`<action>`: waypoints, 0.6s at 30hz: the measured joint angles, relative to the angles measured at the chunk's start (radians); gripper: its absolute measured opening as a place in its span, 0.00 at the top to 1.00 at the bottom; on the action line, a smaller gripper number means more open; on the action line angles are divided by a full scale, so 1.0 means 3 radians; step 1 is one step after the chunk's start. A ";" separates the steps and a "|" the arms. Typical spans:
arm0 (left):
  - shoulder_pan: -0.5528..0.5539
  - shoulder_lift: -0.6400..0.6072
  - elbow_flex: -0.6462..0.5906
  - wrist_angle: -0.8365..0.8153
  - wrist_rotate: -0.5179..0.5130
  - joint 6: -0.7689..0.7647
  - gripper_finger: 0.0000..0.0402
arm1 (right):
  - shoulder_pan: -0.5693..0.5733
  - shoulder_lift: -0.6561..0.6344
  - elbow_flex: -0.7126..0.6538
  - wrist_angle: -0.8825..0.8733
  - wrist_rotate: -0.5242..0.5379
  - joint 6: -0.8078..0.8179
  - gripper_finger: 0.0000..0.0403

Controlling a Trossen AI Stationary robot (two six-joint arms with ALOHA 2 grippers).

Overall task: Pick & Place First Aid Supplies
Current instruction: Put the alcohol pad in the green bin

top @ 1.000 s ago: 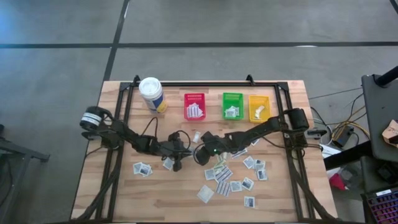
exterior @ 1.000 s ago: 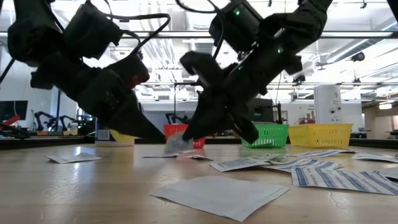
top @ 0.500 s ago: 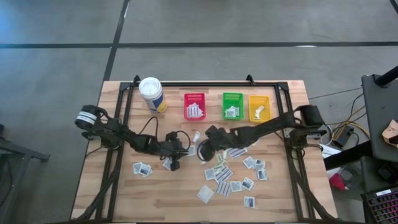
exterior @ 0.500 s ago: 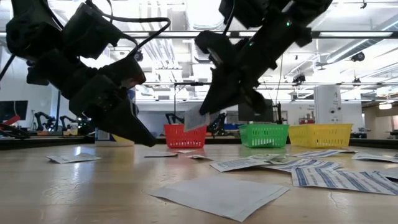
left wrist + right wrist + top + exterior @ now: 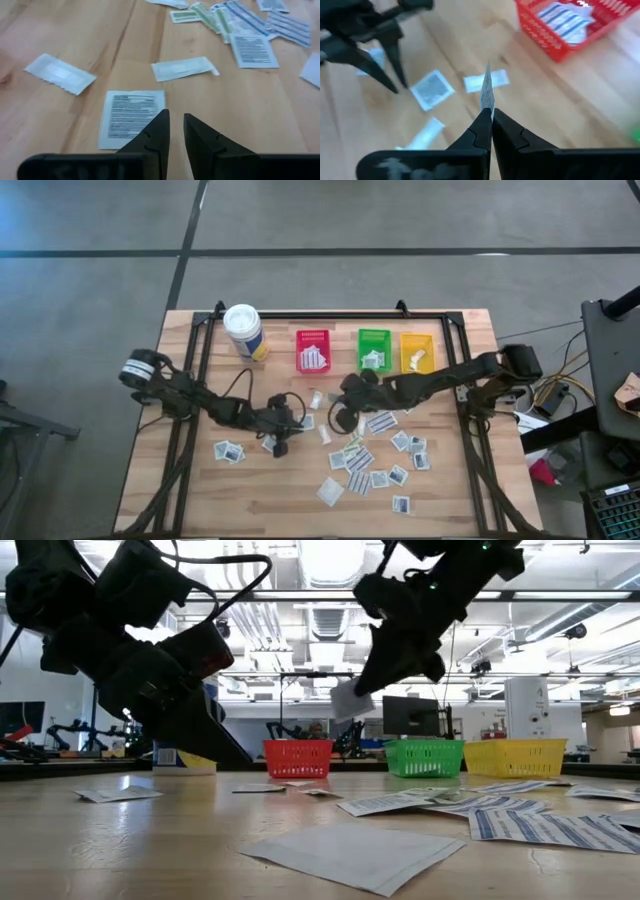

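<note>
Right wrist view: right gripper (image 5: 489, 119) pinched shut on a packet (image 5: 486, 91) seen edge-on, print unreadable; red bin (image 5: 570, 25) beyond, cut off. Left gripper (image 5: 175, 127) jaws slightly apart, empty, printed packet (image 5: 131, 117) just ahead.

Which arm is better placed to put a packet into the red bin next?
The right: its gripper is shut on a packet, lifted near the red bin. The left gripper holds nothing.
</note>
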 joint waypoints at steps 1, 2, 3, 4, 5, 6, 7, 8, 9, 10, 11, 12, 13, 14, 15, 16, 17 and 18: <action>-0.0004 -0.0006 0.0000 -0.0002 0.0005 0.0000 0.84 | -0.0027 -0.0047 -0.0004 -0.0062 0.0000 -0.0043 0.98; -0.0005 -0.0008 -0.0001 0.0005 0.0006 0.0000 0.84 | -0.0058 -0.0092 -0.0008 -0.0134 0.0004 -0.0072 0.98; -0.0005 -0.0009 -0.0001 0.0016 0.0007 0.0000 0.84 | -0.0091 -0.0141 -0.0013 -0.0193 0.0011 -0.0106 0.98; -0.0005 -0.0009 -0.0001 0.0017 0.0008 0.0000 0.84 | -0.0123 -0.0189 -0.0022 -0.0236 0.0021 -0.0142 0.98; -0.0005 -0.0009 0.0000 0.0012 0.0007 0.0000 0.84 | -0.0160 -0.0224 -0.0032 -0.0273 0.0051 -0.0190 0.98; -0.0005 -0.0009 0.0007 0.0012 0.0007 0.0000 0.84 | -0.0192 -0.0261 -0.0045 -0.0293 0.0083 -0.0243 0.98; -0.0005 -0.0009 0.0011 0.0023 0.0007 -0.0001 0.84 | -0.0230 -0.0298 -0.0062 -0.0305 0.0087 -0.0299 0.98; -0.0005 -0.0010 0.0011 0.0028 0.0006 -0.0003 0.84 | -0.0267 -0.0334 -0.0082 -0.0305 0.0088 -0.0355 0.98; -0.0005 -0.0012 0.0011 0.0032 0.0005 -0.0008 0.84 | -0.0301 -0.0373 -0.0098 -0.0301 0.0089 -0.0410 0.98; -0.0005 -0.0012 0.0011 0.0030 0.0005 -0.0016 0.84 | -0.0334 -0.0416 -0.0122 -0.0300 0.0089 -0.0454 0.98; -0.0005 -0.0012 0.0011 0.0028 0.0005 -0.0028 0.84 | -0.0368 -0.0454 -0.0150 -0.0300 0.0090 -0.0475 0.98; -0.0005 -0.0012 0.0011 0.0032 0.0005 -0.0038 0.84 | -0.0403 -0.0491 -0.0176 -0.0300 0.0089 -0.0484 0.98; -0.0005 -0.0012 0.0011 0.0030 0.0005 -0.0040 0.84 | -0.0431 -0.0532 -0.0210 -0.0292 0.0089 -0.0487 0.98; -0.0005 -0.0012 0.0011 0.0031 0.0005 -0.0042 0.84 | -0.0464 -0.0573 -0.0248 -0.0295 0.0089 -0.0497 0.98; -0.0005 -0.0012 0.0011 0.0031 0.0005 -0.0050 0.84 | -0.0493 -0.0612 -0.0281 -0.0298 0.0089 -0.0505 0.98; -0.0005 -0.0012 0.0011 0.0031 0.0005 -0.0051 0.84 | -0.0528 -0.0653 -0.0314 -0.0288 0.0089 -0.0507 0.98; -0.0005 -0.0012 0.0011 0.0032 0.0004 -0.0056 0.84 | -0.0567 -0.0694 -0.0352 -0.0282 0.0089 -0.0508 0.98; -0.0005 -0.0012 0.0011 0.0032 0.0004 -0.0065 0.84 | -0.0609 -0.0731 -0.0396 -0.0281 0.0089 -0.0508 0.98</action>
